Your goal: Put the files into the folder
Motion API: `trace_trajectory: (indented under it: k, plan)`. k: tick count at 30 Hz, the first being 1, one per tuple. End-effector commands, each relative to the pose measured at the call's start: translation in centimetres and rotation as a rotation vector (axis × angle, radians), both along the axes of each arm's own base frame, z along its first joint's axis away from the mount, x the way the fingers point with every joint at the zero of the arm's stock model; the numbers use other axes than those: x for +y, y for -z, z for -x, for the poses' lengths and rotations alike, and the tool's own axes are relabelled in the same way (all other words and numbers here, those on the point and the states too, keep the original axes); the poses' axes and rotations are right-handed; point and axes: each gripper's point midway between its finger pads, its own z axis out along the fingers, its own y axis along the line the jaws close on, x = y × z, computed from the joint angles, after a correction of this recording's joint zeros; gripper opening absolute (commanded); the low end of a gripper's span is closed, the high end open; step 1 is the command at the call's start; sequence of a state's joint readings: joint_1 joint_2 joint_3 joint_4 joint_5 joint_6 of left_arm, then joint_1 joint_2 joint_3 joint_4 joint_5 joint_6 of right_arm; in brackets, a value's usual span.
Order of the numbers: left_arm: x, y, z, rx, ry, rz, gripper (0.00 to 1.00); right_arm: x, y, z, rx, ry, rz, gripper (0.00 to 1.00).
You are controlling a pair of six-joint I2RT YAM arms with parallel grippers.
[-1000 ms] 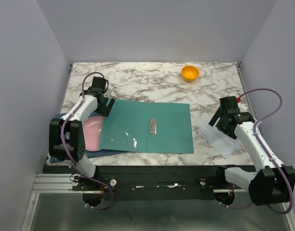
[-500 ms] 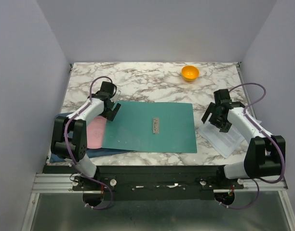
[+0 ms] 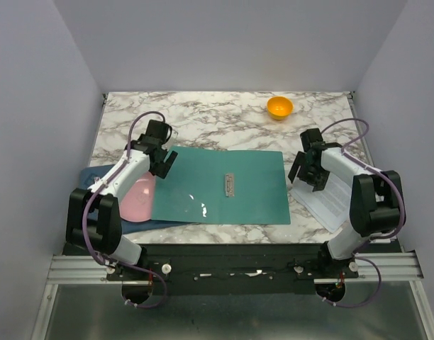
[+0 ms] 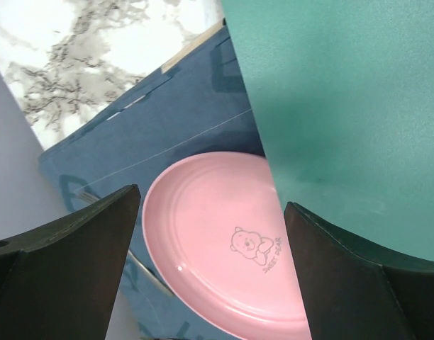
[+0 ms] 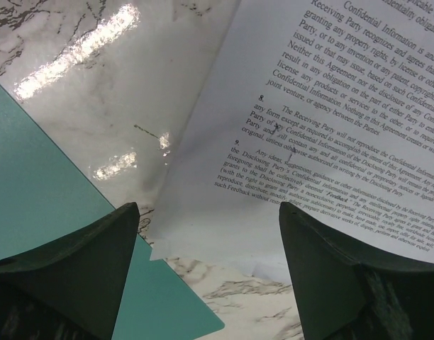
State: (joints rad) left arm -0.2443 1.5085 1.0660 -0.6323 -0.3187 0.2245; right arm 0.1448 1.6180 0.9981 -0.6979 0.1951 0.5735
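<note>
Teal-green plastic, flat and glossy, makes up the open folder (image 3: 220, 188) that you see lying on the middle of the marble-patterned table (image 3: 203, 120), with a small metal clip (image 3: 229, 184) along its centre line. Just right of the folder lies the thin stack of white paper files (image 5: 330, 127), skewed to the folder's edge. One corner reaches that edge, though you cannot tell whether it touches.

Your right wrist camera reads the print: dense black paragraphs numbered 8 and 9, with "Receiving Party" and "Confidential Information" legible. From the top camera the same sheets show only faint grey lines.

Your right gripper (image 3: 302, 173) hangs over the seam between the folder's right edge and the files, fingers spread wide with nothing between them. Your left gripper (image 3: 162, 161) sits at the folder's far-left corner, also spread and empty.

The left wrist camera shows what the top view only hints at. A round pink plate (image 4: 217, 241) carries a small bear drawing (image 4: 256, 248) with a caption too tiny to read. It rests on a dark blue placemat (image 4: 167, 120), and the folder's left edge covers part of both. A small orange bowl (image 3: 279, 107), seen only from above, stands beyond the folder's far-right corner.
</note>
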Motion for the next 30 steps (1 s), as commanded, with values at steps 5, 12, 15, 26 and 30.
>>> trace_trajectory:
  k: [5,12,15,26,30]
  plan:
    - [1.4,-4.0,0.0,-0.084,-0.017,-0.063,0.99,0.7,0.9,-0.8,0.012,-0.036,0.022,0.80]
    - [1.7,-5.1,0.1,-0.109,-0.023,-0.067,0.99,1.2,1.6,0.1,0.036,-0.058,0.030,0.54]
    - [1.8,-5.3,0.1,-0.117,-0.026,-0.073,0.99,1.2,1.6,0.5,0.036,-0.059,0.028,0.48]
    - [2.5,-5.9,0.4,-0.138,-0.037,-0.095,0.99,2.4,1.4,1.6,0.017,-0.092,0.011,0.01]
    - [2.9,-6.4,0.6,-0.150,-0.039,-0.101,0.99,3.4,1.1,2.2,0.017,-0.131,0.031,0.01]
